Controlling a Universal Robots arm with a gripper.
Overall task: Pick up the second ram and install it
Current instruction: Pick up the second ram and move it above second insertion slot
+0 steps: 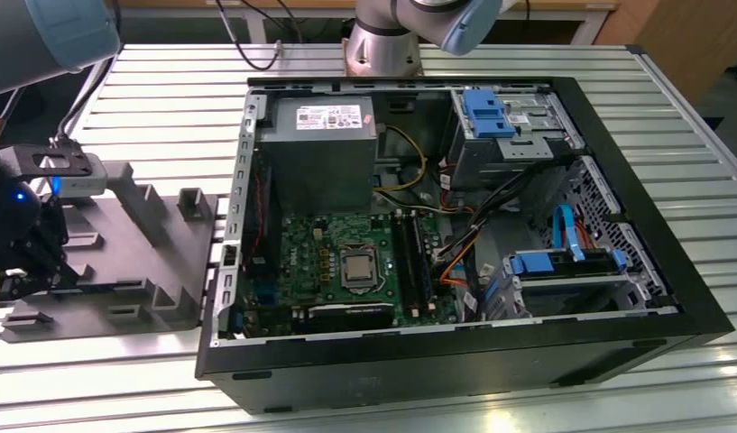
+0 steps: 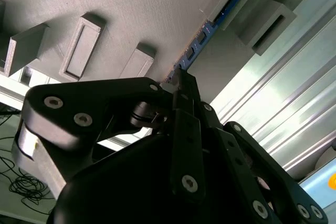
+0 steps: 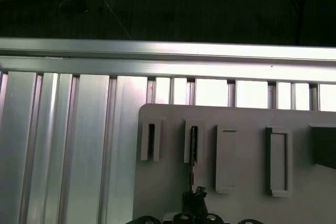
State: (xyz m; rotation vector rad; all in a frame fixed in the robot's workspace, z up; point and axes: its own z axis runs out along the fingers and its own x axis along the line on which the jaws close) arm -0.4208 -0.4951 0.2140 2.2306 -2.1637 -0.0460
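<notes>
- The gripper [image 2: 180, 78] is pinching the near end of the second ram [image 2: 206, 31], its fingers drawn nearly together on the thin board.
- The stick is standing on edge in a slot of the grey holder [image 2: 131, 9], which is presenting its narrow edge for a grasp.
- In the exterior view, the holder is lying at nine o'clock from the open computer case [image 1: 465, 365].

computer case [image 1: 465, 361] 1 | grey holder plate [image 1: 140, 234] 1 | ram stick [image 2: 207, 29] 1 | power supply [image 1: 317, 144] 1
</notes>
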